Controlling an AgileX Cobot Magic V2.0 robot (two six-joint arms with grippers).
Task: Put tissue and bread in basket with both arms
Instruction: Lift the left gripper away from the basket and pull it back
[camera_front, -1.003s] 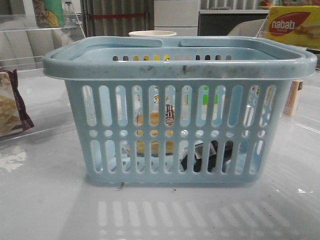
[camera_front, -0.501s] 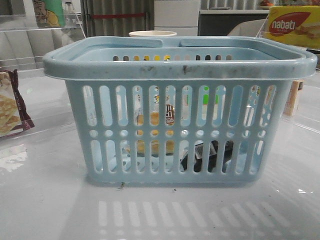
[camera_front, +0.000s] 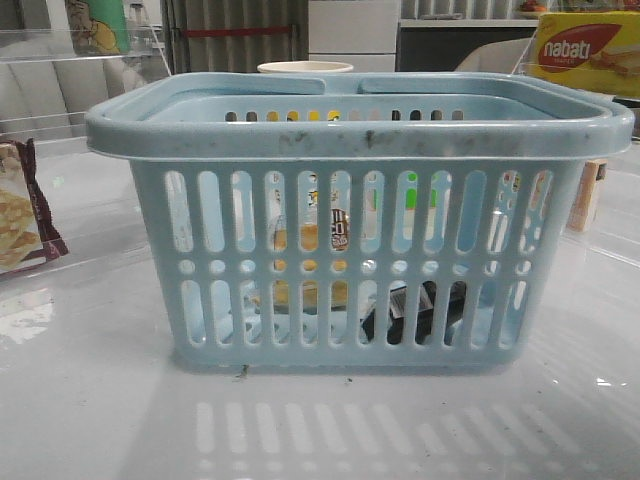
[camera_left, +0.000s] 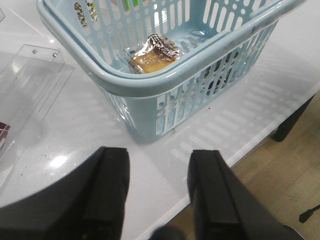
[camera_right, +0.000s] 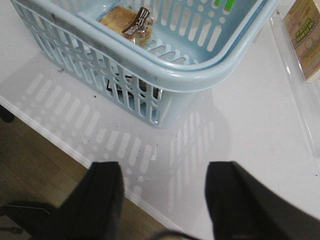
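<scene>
The light blue basket (camera_front: 360, 135) stands mid-table. It also shows in the left wrist view (camera_left: 145, 82) and the right wrist view (camera_right: 165, 70). The bread (camera_left: 152, 52) in its clear wrapper lies on the basket floor, seen too in the right wrist view (camera_right: 127, 22) and through the slots (camera_front: 308, 240). The black tissue pack (camera_front: 425, 310) lies inside at the front right, seen through the slots (camera_right: 132, 85). My left gripper (camera_left: 157, 165) is open and empty over the table's front edge. My right gripper (camera_right: 162, 177) is open and empty there too. Neither gripper shows in the front view.
A maroon-edged cracker bag (camera_front: 20, 215) lies at the left on a clear tray (camera_left: 30, 85). A yellow-red nabati box (camera_front: 585, 50) stands at the back right. A small box (camera_right: 305, 37) sits to the right of the basket. A paper cup (camera_front: 305, 68) stands behind it.
</scene>
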